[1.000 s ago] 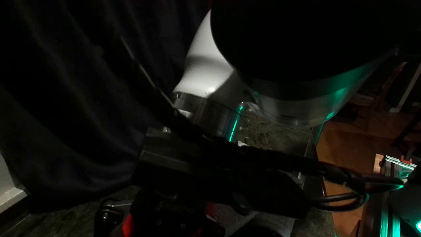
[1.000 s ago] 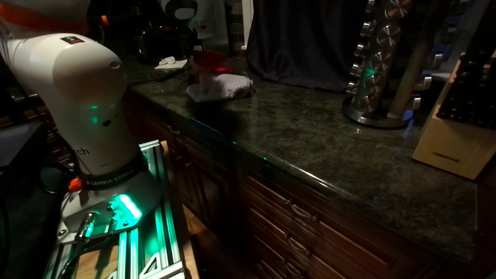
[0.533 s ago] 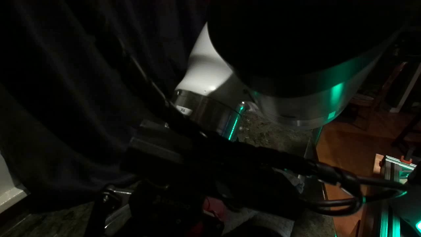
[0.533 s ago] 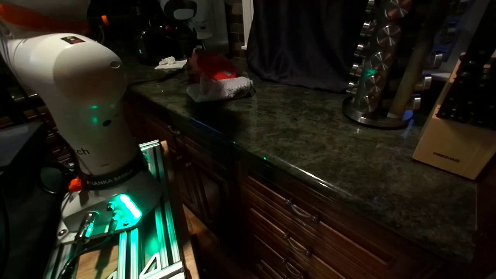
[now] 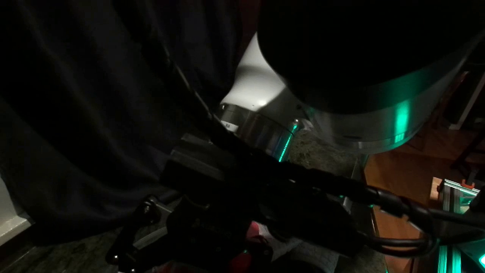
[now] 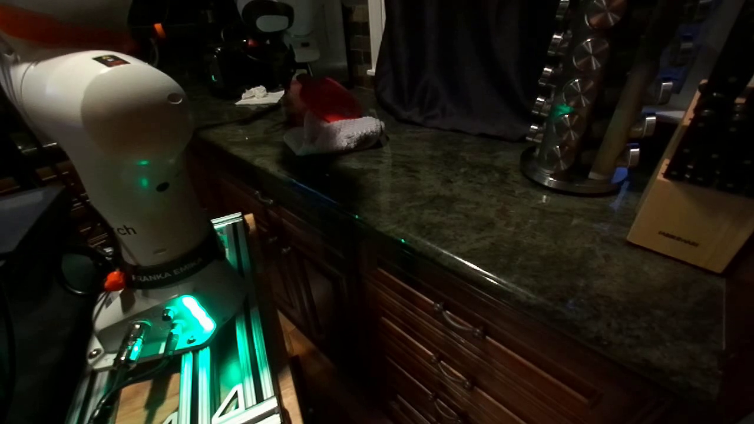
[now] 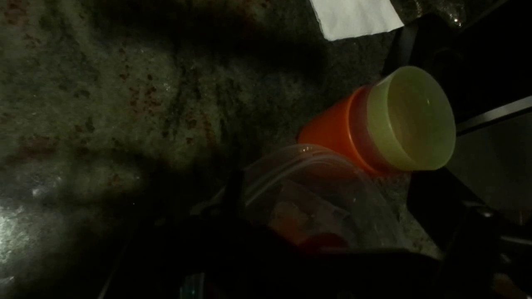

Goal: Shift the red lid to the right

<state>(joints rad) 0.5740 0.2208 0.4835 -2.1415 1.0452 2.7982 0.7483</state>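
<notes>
lid (image 6: pixel 333 103), red, sits in an exterior view just behind the pale cloth (image 6: pixel 347 134), apparently slanted, its near edge against or over the cloth; which, i cannot tell. the gripper (image 5: pixel 197 259) is close to it, but too dark to show whether the jaws are apart, together or pinching anything. the lid looks like thin plastic, so i expect it light, fairly stiff with a little flex, slick on its face and hard to break. the rim is likely the best hold, with a jaw either side of the edge; a pinch on top would probably skid.
</notes>
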